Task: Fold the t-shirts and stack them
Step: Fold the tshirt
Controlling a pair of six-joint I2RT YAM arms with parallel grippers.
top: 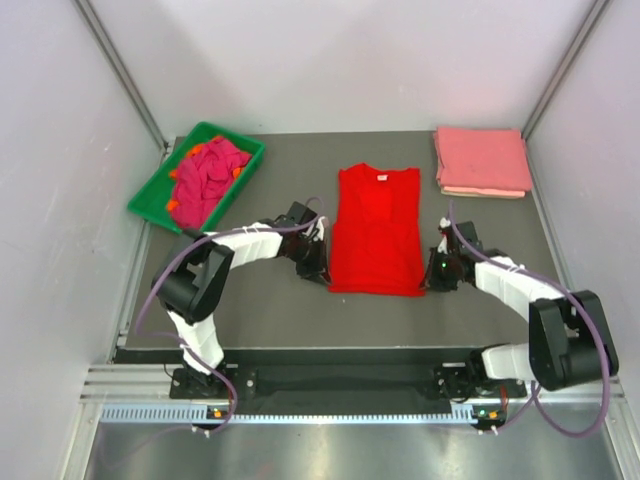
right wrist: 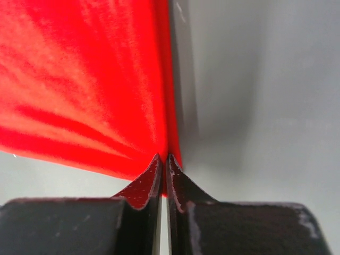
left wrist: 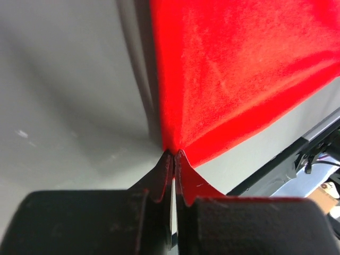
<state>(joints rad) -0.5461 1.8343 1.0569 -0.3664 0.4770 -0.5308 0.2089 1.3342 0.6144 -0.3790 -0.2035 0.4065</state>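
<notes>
You can see both sets of fingertips from above. In the wrist views, the left gripper (left wrist: pixel 174 154) has its jaws pressed together, pinching the near left corner of the red t-shirt (top: pixel 377 232). The right gripper (right wrist: pixel 162 156) is likewise closed tight on the near right corner. The shirt lies flat mid-table (top: pixel 280 300), collar toward the far edge. Its white neck label (top: pixel 381 177) is too small to read.
</notes>
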